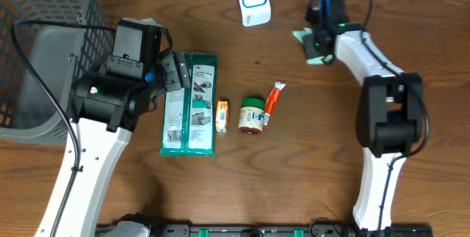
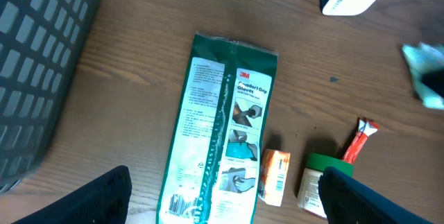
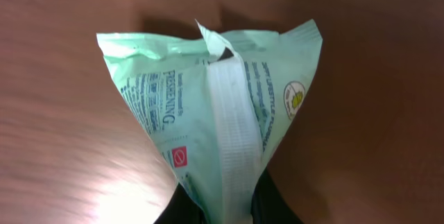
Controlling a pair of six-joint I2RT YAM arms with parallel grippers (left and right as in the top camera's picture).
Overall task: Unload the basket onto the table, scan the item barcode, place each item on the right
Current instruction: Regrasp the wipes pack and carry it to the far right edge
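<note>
Overhead: the right end effector sits on a pale green packet right of centre, towards the back of the tabletop. It is near the white scanner, probably so the barcode has a short trip. The left end effector hovers over the green glove pack, well apart from that work.

Left wrist: the left fingers stand wide, released and holding nothing, with the glove pack lying flat below.

Right wrist: the right fingers are clenched on the packet's seam edge, so it fans out with its print facing the camera. Whether it is clear of the tabletop is hard to tell.
</note>
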